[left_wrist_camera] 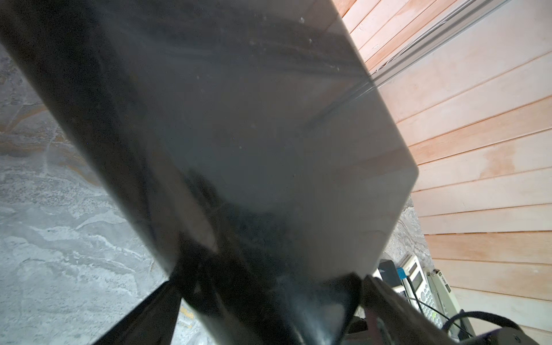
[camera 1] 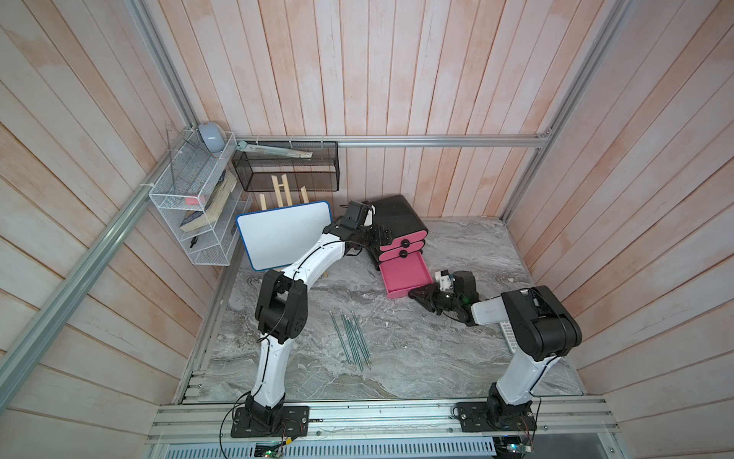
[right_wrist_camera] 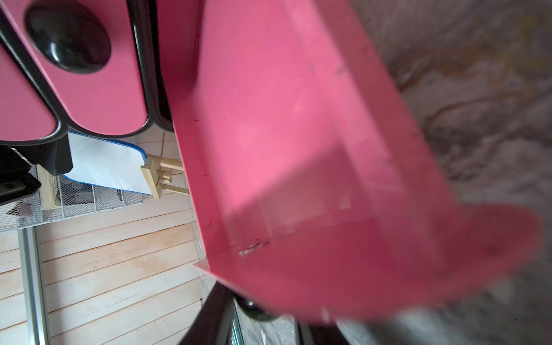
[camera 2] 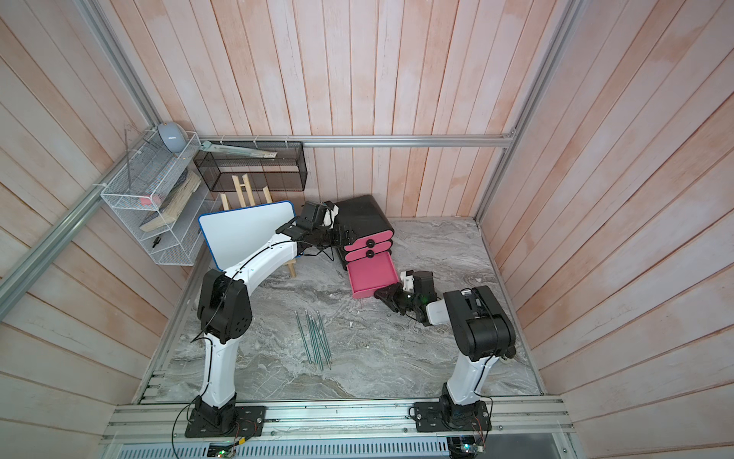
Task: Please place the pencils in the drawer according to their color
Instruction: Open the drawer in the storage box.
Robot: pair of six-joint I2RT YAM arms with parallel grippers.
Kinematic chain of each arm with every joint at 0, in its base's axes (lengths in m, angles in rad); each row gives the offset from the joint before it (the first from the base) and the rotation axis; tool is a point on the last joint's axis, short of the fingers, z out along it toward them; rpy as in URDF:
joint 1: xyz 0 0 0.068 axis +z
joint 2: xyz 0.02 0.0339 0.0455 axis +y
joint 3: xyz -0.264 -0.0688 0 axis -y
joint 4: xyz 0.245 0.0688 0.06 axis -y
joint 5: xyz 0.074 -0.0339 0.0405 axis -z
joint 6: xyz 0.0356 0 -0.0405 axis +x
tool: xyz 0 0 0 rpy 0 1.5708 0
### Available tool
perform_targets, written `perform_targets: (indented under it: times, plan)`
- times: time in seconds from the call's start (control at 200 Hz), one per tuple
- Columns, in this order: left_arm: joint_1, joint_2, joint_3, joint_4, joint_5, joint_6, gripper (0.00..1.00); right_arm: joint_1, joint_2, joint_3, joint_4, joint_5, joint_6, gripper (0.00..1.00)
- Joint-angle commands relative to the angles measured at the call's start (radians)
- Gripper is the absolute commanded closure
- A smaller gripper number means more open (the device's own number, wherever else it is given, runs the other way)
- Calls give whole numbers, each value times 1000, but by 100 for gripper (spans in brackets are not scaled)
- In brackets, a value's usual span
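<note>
The drawer cabinet (camera 1: 397,216) (camera 2: 361,216) is black and rounded and stands at the back of the marble table. Its two upper pink drawers are closed. The bottom drawer (camera 1: 403,274) (camera 2: 371,274) (right_wrist_camera: 298,149) is pulled out, and I see nothing inside it. My right gripper (camera 1: 417,294) (camera 2: 383,294) (right_wrist_camera: 260,310) is at its front, shut on the round black knob. My left gripper (camera 1: 377,238) (camera 2: 343,236) (left_wrist_camera: 268,280) is open at the cabinet's left side (left_wrist_camera: 268,134). Several teal-green pencils (camera 1: 351,337) (camera 2: 315,337) lie side by side on the table, in front of both grippers.
A whiteboard on a wooden easel (camera 1: 284,234) leans just left of the cabinet. A white wire shelf (camera 1: 190,214) and a black mesh basket (camera 1: 286,167) hang on the back-left walls. A white phone-like device (camera 1: 509,337) (left_wrist_camera: 427,292) lies under my right arm.
</note>
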Motion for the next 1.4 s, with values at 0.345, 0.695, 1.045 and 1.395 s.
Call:
perform_targets:
  times: [0.345, 0.695, 1.045, 1.395]
  plan:
    - [-37, -15, -85, -108, 16, 41, 0, -47, -49, 5, -47, -47, -50, 49]
    - [-29, -125, -156, -84, -20, 34, 0, -48, -200, -12, -182, -19, -109, 37]
    - [-8, -402, -432, 6, -56, -12, 0, 74, -427, 29, -489, 141, -247, 38]
    - [41, -777, -883, 88, -133, -189, 0, 411, -362, 211, -682, 415, -306, 42]
